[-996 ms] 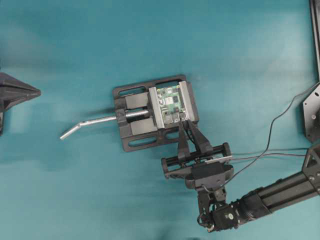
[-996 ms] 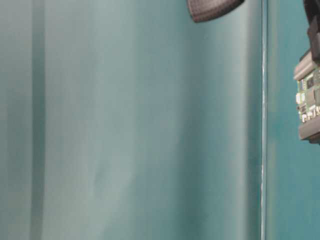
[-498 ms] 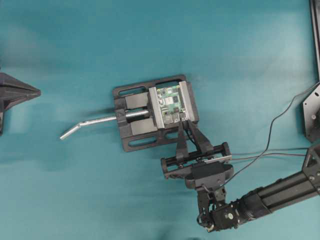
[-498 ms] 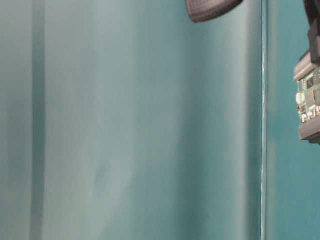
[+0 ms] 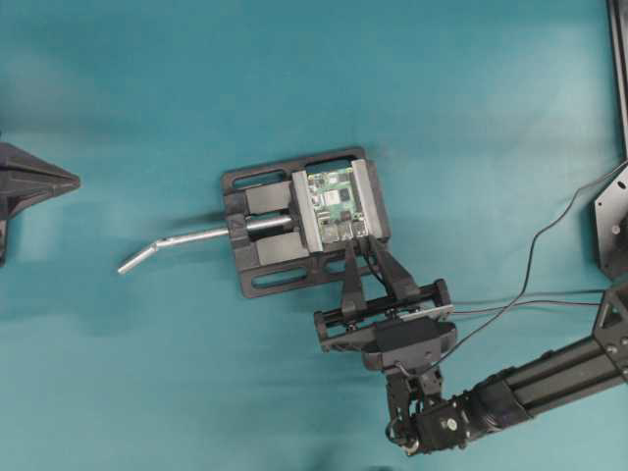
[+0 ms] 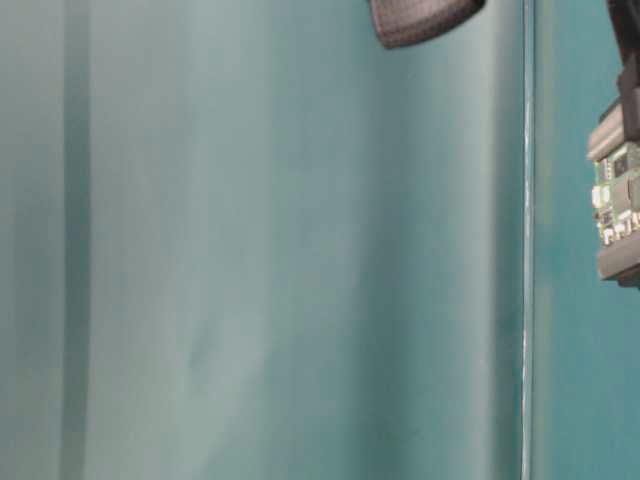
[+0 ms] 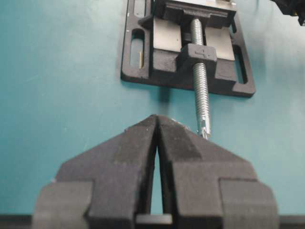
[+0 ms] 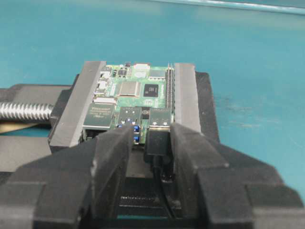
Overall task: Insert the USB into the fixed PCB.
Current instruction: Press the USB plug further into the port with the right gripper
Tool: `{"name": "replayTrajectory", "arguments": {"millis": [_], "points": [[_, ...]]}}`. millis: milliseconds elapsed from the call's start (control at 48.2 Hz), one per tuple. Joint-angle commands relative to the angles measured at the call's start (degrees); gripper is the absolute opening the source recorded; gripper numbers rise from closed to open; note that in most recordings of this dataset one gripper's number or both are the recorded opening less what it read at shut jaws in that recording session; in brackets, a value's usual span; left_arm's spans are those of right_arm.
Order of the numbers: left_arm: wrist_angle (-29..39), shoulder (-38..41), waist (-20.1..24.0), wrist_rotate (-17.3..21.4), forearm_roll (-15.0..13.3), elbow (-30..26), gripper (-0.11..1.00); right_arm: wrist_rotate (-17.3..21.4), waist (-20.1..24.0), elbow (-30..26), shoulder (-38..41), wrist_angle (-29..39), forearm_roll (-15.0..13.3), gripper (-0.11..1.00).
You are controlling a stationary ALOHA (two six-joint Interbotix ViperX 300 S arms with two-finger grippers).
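The fixed PCB (image 5: 334, 203) is a small green board clamped in a black vise (image 5: 265, 257); it also shows in the right wrist view as the PCB (image 8: 136, 90) and at the right edge of the table-level view as the PCB (image 6: 620, 195). The USB (image 8: 158, 140), a short dark plug with a thin black lead, sits with its tip in the board's right-hand silver port. My right gripper (image 8: 151, 134) is open and straddles the plug, with a gap on its left side. From overhead, the right gripper (image 5: 363, 247) points at the board's near edge. My left gripper (image 7: 156, 118) is shut and empty, far to the left of the vise.
The vise's silver handle (image 5: 177, 240) sticks out to the left, and its screw (image 7: 201, 90) points toward the left gripper (image 5: 71, 181). Thin black cables (image 5: 535, 255) trail from the right arm. A dark rounded part (image 6: 425, 18) hangs at the top of the table-level view.
The right gripper's fingers have spread apart and released the USB, which stays in the port. The left arm has not moved.
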Motion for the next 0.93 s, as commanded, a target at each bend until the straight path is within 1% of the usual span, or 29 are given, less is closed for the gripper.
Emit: {"name": "replayTrajectory", "arguments": {"millis": [0, 353, 581, 768, 913], "points": [[-0.3, 0.4, 0.2, -0.3, 0.1, -1.7, -0.01, -0.1, 0.6, -1.3, -2.1, -0.2, 0.0, 0.39], [-0.3, 0.4, 0.2, -0.3, 0.2, -1.7, -0.01, -0.5, 2.3, -1.4, -2.9, 0.0, 2.1, 0.39], [-0.3, 0.4, 0.2, -0.3, 0.1, -1.7, -0.01, -1.0, 3.2, -0.8, -4.0, 0.0, 2.5, 0.39], [-0.3, 0.4, 0.1, -0.3, 0.1, -1.7, -0.01, -2.9, 3.3, 1.2, -6.2, 0.6, 2.5, 0.4], [-0.3, 0.4, 0.2, -0.3, 0.1, -1.7, -0.01, -5.6, 3.7, 3.8, -9.1, 2.3, 2.5, 0.4]]}}
